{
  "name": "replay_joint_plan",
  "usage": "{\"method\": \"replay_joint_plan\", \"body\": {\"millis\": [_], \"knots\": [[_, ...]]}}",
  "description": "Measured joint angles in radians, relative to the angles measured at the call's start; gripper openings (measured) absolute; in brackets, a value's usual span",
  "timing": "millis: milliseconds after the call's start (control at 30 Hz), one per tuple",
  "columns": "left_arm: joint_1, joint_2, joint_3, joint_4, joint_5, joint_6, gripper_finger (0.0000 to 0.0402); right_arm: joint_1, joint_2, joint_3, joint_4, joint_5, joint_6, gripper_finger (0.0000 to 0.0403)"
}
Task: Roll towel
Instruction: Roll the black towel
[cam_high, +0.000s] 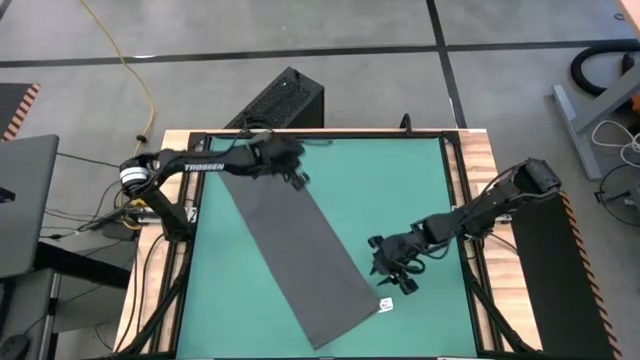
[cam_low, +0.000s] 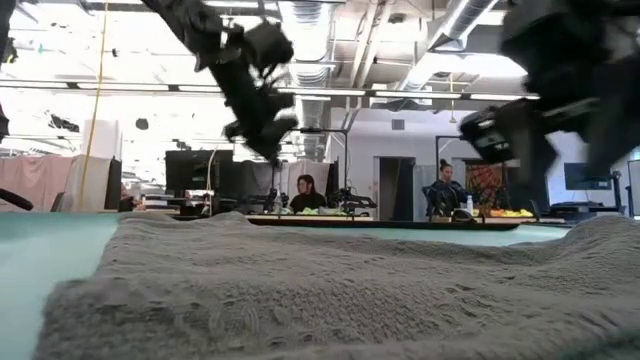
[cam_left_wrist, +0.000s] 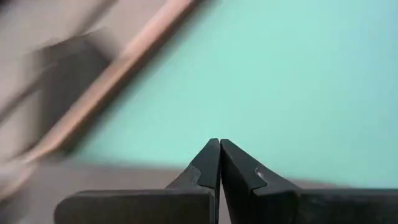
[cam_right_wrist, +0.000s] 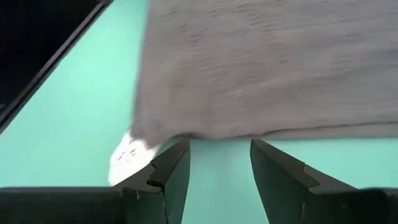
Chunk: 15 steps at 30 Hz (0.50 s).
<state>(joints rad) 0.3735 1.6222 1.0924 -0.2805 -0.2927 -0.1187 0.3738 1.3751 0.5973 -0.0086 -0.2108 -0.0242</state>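
towel (cam_high: 305, 260) flat | left gripper (cam_left_wrist: 220, 163) jaws pressed together | right gripper (cam_right_wrist: 219, 163) jaws spread

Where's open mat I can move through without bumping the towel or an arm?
The teal mat is bare between the towel and the far right corner, and left of the towel down to the near left corner. It is crowded near the towel's right edge, where the right gripper hangs open, and at its far end under the shut left gripper.
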Motion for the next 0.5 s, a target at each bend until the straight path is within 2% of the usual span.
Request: {"method": "replay_joint_plan", "body": {"millis": [67, 167, 267, 500], "knots": [[-0.098, -0.013, -0.001, 0.009, 0.097, -0.023, 0.0000, 0.037, 0.000, -0.004, 0.006, 0.004, -0.003, 0.0193], [-0.278, -0.015, -0.001, 0.032, 0.123, -0.060, 0.0000, 0.094, 0.014, -0.006, 0.058, 0.050, -0.025, 0.0193], [-0.460, -0.008, -0.002, 0.060, 0.098, -0.091, 0.0000, 0.137, 0.039, -0.008, 0.094, 0.088, -0.118, 0.0193], [-0.802, 0.020, -0.002, 0.163, -0.067, -0.126, 0.0002, 0.195, 0.114, -0.008, 0.112, 0.137, -0.377, 0.0193]]}}
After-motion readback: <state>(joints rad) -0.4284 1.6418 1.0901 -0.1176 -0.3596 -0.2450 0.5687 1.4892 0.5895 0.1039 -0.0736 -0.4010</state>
